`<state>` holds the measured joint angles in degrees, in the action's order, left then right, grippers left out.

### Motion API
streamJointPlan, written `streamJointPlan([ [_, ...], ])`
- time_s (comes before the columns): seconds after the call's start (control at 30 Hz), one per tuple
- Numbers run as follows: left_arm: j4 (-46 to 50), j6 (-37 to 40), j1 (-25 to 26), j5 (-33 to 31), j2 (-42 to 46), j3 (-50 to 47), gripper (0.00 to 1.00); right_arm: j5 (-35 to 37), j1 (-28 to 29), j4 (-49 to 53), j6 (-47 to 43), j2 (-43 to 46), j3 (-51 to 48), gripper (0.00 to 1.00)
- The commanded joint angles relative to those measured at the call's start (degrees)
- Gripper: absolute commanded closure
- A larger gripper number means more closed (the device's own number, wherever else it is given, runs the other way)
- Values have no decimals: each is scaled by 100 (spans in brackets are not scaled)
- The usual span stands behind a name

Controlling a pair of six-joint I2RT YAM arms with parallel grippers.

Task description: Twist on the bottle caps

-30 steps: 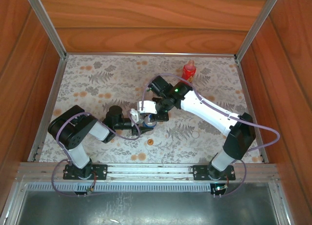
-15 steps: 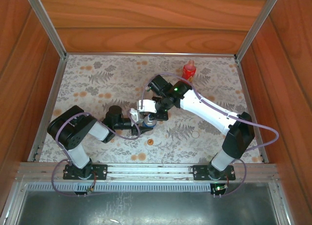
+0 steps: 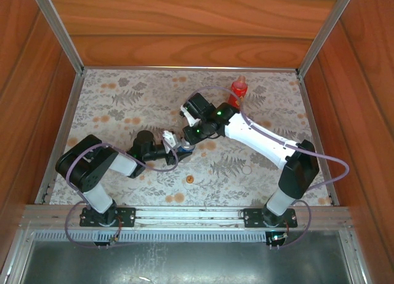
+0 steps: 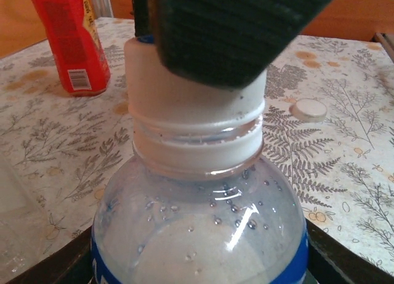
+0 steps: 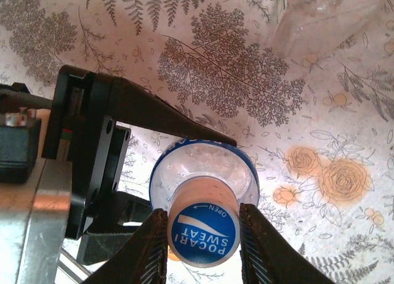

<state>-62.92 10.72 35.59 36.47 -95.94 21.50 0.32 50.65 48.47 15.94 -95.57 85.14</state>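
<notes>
The short clear bottle (image 5: 203, 164) with a blue label stands upright near the middle of the mat. My left gripper (image 3: 176, 147) is shut on its body from the left, and its black fingers (image 5: 154, 114) hug the blue band. On the neck sits the blue-topped cap (image 5: 203, 235), white on its side (image 4: 191, 87). My right gripper (image 5: 203, 239) comes down from above and is shut on this cap, one finger (image 5: 154, 250) on each side. The red bottle (image 3: 239, 90) stands at the back, also visible as the red bottle (image 4: 68, 37) in the left wrist view. The white cap (image 4: 309, 109) lies loose on the mat.
The orange cap (image 3: 189, 179) lies on the mat in front of the grippers. The slim clear bottle (image 5: 320, 19) stands close behind the held one. Wooden walls and metal rails (image 3: 61, 130) enclose the floral mat (image 3: 123, 105).
The right jaws closed on the cap and the right wrist turned with it. Both grippers and the bottle shifted a little back.
</notes>
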Motion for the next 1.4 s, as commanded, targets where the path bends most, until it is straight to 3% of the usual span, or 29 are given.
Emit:
streamJointPlan([
  [0.0, -29, 167, 25, 23, 110, 66, 44, -173, 41, 190, -340, 82, -54, 73],
  [0.1, -19, 184, 27, 108, 112, 6, 44, -296, 32, -269, -1701, 695, -425, 53],
  [0.13, -15, 193, 21, 145, 111, -17, 44, -305, 16, -440, -2064, 905, -571, 51],
  [0.3, 25, 255, 25, 560, 67, -80, 44, -989, -78, -978, -4073, 1744, -1257, 50],
  [0.4, 51, 263, 26, 983, 80, -98, 43, -1672, -108, -689, -5334, 1937, -1367, 50],
  [0.5, 58, 238, 22, 1218, 110, -120, 44, -1712, -117, -156, -6095, 1764, -1076, 50],
  [0.73, 78, 270, 35, 1332, 202, -215, 43, -1536, -200, 262, -6750, 1056, -568, 50],
  [1.13, 95, 282, 33, 1362, 105, -191, 44, -1574, -258, 409, -6918, 353, -358, 50],
  [1.37, 112, 290, 32, 1321, 76, -191, 44, -1733, -266, 547, -6841, 214, -288, 64],
])
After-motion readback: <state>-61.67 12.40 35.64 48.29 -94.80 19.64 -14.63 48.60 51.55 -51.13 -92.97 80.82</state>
